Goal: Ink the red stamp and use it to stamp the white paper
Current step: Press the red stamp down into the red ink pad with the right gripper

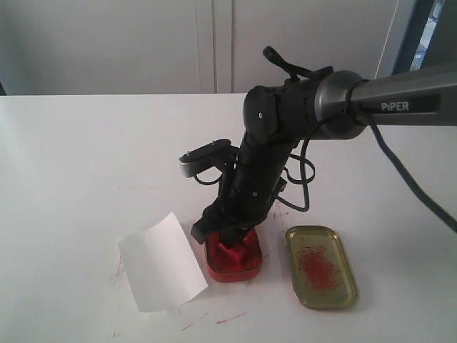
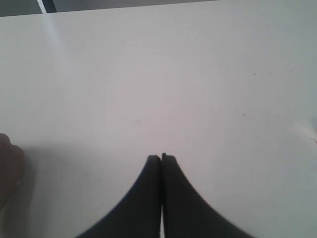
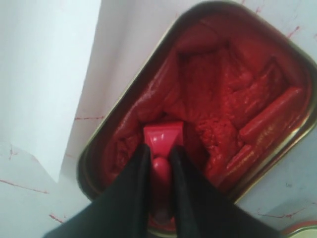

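My right gripper [image 3: 161,151] is shut on the red stamp [image 3: 162,136], its fingers clamped on the knob and stem. The stamp's square base sits down in the red ink paste of the oblong tin [image 3: 237,99]. In the exterior view the same gripper [image 1: 230,239] hangs over that tin [image 1: 234,263], hiding the stamp. The white paper [image 1: 162,262] lies just left of the tin, its far edge curled up; it also shows in the right wrist view as the white paper [image 3: 44,74]. My left gripper [image 2: 161,157] is shut on nothing above bare white table.
The gold lid [image 1: 320,266], smeared red inside, lies right of the tin. Red ink marks [image 1: 230,316] dot the white table [image 1: 86,157] near its front edge. The right arm [image 1: 307,107] reaches in from the right, with cables hanging beside it.
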Motion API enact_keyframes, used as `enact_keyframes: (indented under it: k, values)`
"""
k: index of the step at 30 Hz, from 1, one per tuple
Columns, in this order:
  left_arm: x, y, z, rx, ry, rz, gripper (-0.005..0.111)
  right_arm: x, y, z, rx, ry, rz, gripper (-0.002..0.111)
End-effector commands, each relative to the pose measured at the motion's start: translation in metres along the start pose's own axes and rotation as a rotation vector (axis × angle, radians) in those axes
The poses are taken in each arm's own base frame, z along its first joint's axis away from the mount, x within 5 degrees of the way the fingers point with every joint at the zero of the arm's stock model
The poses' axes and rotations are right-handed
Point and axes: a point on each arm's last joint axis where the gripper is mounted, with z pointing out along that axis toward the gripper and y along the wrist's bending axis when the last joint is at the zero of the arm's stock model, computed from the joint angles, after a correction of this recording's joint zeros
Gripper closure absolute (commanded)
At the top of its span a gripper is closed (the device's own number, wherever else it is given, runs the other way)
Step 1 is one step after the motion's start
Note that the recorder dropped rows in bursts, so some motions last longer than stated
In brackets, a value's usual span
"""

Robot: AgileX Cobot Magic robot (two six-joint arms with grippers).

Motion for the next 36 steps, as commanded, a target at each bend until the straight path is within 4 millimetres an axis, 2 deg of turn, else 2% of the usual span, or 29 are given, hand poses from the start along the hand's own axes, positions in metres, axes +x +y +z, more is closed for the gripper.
enact_keyframes:
  k: [1,9,30,36]
  values:
    - [0.002,0.0,0.0,0.0,0.004,-0.002,0.107,0.01,-0.005,0.029,-0.006,0.096,0.009,0.108]
    - [0.002,0.0,0.0,0.0,0.004,-0.002,0.107,0.004,-0.004,0.021,-0.01,0.095,0.001,0.108]
    - [0.002,0.0,0.0,0.0,0.004,-0.002,0.107,-0.002,-0.001,-0.035,0.085,-0.033,0.022,0.108]
    - [0.002,0.0,0.0,0.0,0.004,-0.002,0.107,-0.003,-0.001,-0.037,0.09,-0.047,0.023,0.108]
